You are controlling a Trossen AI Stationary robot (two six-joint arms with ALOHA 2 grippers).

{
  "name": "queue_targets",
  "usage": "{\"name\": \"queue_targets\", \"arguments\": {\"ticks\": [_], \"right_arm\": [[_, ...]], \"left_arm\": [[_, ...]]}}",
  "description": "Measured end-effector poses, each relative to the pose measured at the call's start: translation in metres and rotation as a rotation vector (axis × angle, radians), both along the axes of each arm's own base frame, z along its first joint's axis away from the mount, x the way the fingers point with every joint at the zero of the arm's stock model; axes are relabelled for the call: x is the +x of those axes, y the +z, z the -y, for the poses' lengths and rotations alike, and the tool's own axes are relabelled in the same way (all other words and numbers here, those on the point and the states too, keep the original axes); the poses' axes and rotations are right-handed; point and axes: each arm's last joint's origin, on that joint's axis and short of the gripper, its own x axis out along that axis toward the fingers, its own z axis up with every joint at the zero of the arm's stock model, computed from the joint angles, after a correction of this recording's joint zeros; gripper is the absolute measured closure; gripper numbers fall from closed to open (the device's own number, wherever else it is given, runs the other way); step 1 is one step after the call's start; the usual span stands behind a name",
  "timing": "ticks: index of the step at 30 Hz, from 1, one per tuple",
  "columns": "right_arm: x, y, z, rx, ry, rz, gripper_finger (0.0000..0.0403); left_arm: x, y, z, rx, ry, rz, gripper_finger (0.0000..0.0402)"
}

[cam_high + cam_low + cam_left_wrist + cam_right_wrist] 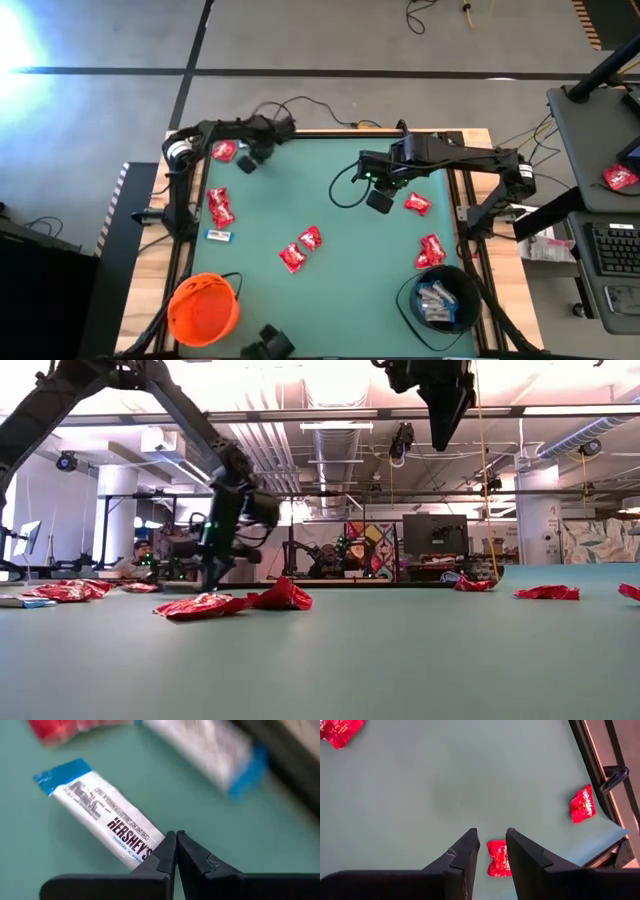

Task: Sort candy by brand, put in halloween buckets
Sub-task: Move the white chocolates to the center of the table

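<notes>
My left gripper [245, 162] is low at the table's far left corner [210, 582], shut on a blue-and-white wrapped candy [100, 815]. A second blue-and-white candy [210, 750] and a red one [60, 727] lie just beyond it. My right gripper [380, 202] hangs open high over the mat [440, 435], and a red candy [499, 857] lies on the mat below its fingers. The orange bucket [205, 310] stands at the near left. The black bucket [440, 300] at the near right holds blue-and-white candies. My left gripper pinches the blue-and-white candy by the wrapper's end nearest the fingers [142, 852], between its two shut fingertips [165, 852]. The candy stretches away from them to its blue end [62, 775]. I cannot tell whether it rests on the mat or is lifted.
Red candies are scattered on the green mat: at the far left [224, 151], the left [220, 207], the middle [300, 248] and the right [417, 204] [431, 250]. A blue-and-white one [218, 236] lies on the left. Cables run along the far edge.
</notes>
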Motion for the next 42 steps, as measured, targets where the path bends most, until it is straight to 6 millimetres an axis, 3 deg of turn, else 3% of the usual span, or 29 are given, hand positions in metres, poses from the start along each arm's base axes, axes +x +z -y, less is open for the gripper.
{"name": "queue_targets", "arguments": {"ticks": [3, 5, 10, 16, 26, 36, 42], "right_arm": [[-0.001, 0.001, 0.002, -0.039, 0.019, -0.007, 0.0313], [-0.002, 0.003, 0.002, -0.077, 0.03, -0.014, 0.0317], [-0.005, 0.003, 0.003, -0.124, 0.087, -0.044, 0.0325], [-0.018, 0.003, 0.003, -0.16, 0.163, -0.086, 0.0331], [-0.03, 0.003, 0.024, -0.171, 0.091, -0.035, 0.0331], [-0.035, 0.009, 0.064, -0.188, 0.041, 0.026, 0.0335], [-0.034, 0.007, 0.071, -0.16, 0.03, 0.041, 0.0333]], "left_arm": [[0.016, 0.005, 0.023, 0.01, -0.018, 0.02, 0.0402], [0.02, 0.008, 0.027, 0.063, -0.002, 0.02, 0.0402], [0.015, 0.021, 0.0, 0.241, -0.031, -0.057, 0.0401], [0.0, 0.026, -0.027, 0.262, 0.0, -0.087, 0.0401], [-0.015, 0.019, -0.032, 0.335, 0.218, -0.078, 0.0401], [-0.032, 0.013, -0.044, 0.313, 0.179, -0.131, 0.0401], [-0.042, 0.003, -0.043, 0.247, 0.195, -0.122, 0.0401]]}}
